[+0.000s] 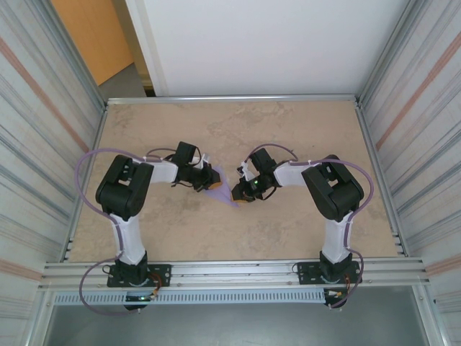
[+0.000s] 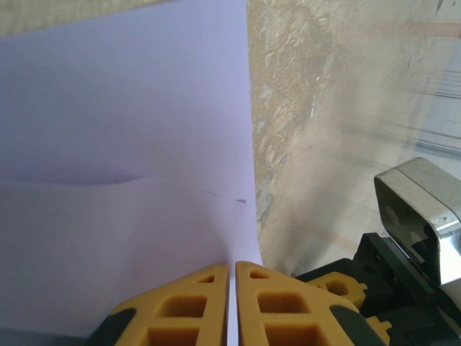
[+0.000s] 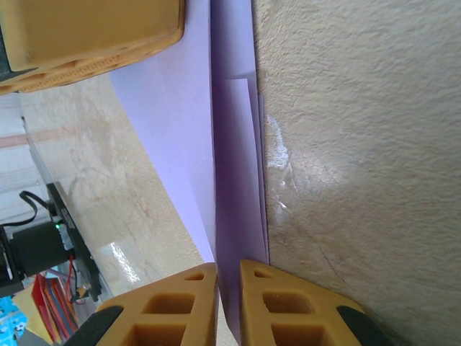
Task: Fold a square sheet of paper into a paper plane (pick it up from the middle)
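**Item: one lilac paper, folded, held by the right jaws, pressed down by the left**

Table (image 1: 238, 130): one beige, stone-patterned top. Metal rails edge it, with ribbed walls on the left and right and a white panel at the far side. Bare surface lies open on every side of the jaws, widest beyond them.

Arms: two, elbows outward, wrists meeting mid-table.

Lilac paper (image 1: 225, 190): one, plain and unmarked. From above it is a narrow pointed shape spanning the gap between the two pairs of jaws. Ahead of the left jaws it spreads as a broad sheet (image 2: 122, 144) with one faint crease across it. Ahead of the right jaws it stands on edge (image 3: 234, 180) in overlapping layers, next to the table.

Left gripper (image 2: 232, 268): jaws nearly together, pressing down on the paper.

Right gripper (image 3: 227, 268): jaws narrow, with the paper clamped between them.
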Action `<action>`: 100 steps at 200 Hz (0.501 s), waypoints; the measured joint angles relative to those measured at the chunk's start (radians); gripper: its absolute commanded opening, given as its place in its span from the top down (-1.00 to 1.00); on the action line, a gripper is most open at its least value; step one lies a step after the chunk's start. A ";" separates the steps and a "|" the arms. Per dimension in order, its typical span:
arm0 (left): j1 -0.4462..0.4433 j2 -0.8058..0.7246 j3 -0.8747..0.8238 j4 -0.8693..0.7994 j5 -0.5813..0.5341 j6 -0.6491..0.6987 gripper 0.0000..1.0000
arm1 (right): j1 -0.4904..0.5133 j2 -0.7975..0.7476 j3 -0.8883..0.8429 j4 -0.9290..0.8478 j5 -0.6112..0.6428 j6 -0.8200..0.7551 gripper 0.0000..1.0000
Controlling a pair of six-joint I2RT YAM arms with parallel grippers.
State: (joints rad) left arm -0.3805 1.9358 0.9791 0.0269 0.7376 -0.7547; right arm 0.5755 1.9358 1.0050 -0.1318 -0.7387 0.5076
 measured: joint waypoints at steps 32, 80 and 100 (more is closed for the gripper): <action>0.000 0.005 0.009 -0.008 0.001 0.004 0.78 | 0.000 0.000 0.002 -0.001 -0.003 0.000 0.60; 0.000 0.014 0.029 -0.042 0.002 0.022 0.78 | -0.005 -0.016 0.009 -0.028 -0.010 0.001 0.36; 0.000 0.015 0.032 -0.047 0.002 0.023 0.78 | -0.018 -0.044 0.009 -0.058 0.025 0.001 0.24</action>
State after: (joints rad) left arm -0.3805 1.9507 1.0107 -0.0200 0.7395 -0.7315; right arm 0.5571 1.8915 1.0138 -0.1894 -0.7136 0.5087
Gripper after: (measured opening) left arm 0.110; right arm 0.349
